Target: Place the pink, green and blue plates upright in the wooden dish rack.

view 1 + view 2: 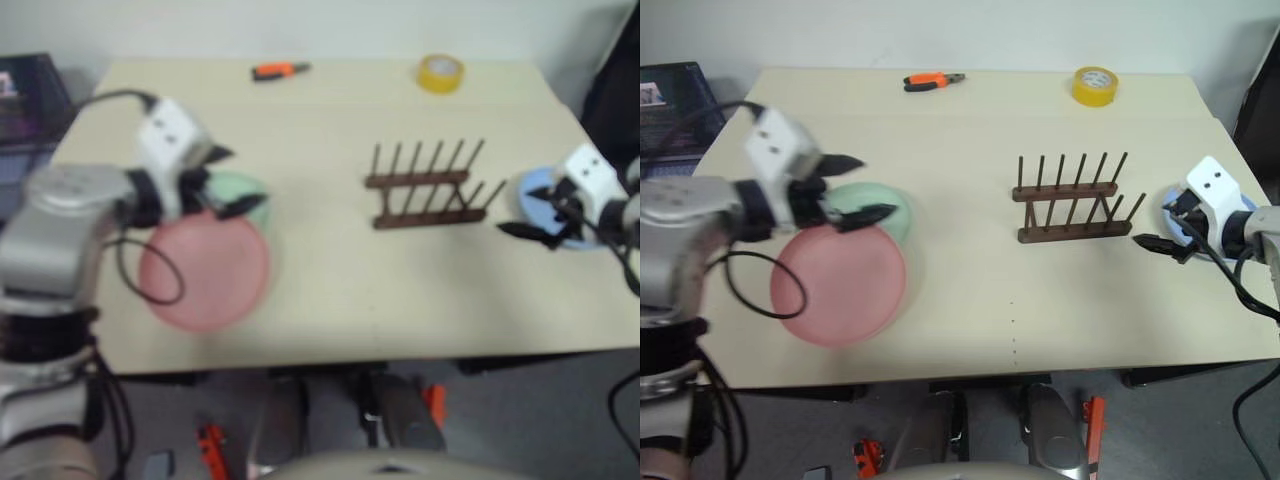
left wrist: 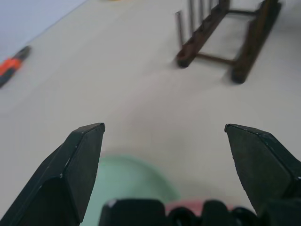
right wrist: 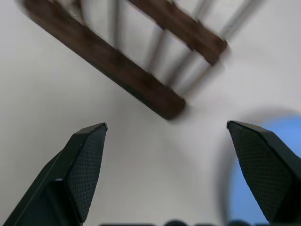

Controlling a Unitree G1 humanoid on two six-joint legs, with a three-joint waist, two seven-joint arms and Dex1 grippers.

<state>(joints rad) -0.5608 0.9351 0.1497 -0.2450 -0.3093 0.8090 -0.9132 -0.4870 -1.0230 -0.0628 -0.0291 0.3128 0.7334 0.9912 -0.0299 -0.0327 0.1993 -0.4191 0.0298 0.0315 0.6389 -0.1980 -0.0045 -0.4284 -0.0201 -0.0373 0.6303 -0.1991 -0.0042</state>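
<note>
the pink plate (image 1: pixel 838 287) lies flat on the table (image 1: pixel 1040 310) at the robot's left, its far edge overlapping the green plate (image 1: pixel 880 207). the left gripper (image 1: pixel 858 188) hangs above where the two plates meet, fingers spread wide with nothing between them; in its wrist view the green rim sits low between the fingers (image 2: pixel 77 165). the rack (image 1: pixel 1072 200) stands empty mid-table. the blue plate (image 1: pixel 535 200) lies flat just right of the rack, under the right gripper (image 1: pixel 1160 235), whose fingers (image 3: pixel 82 165) are also wide apart and hold nothing; the blue edge shows beside one finger.
</note>
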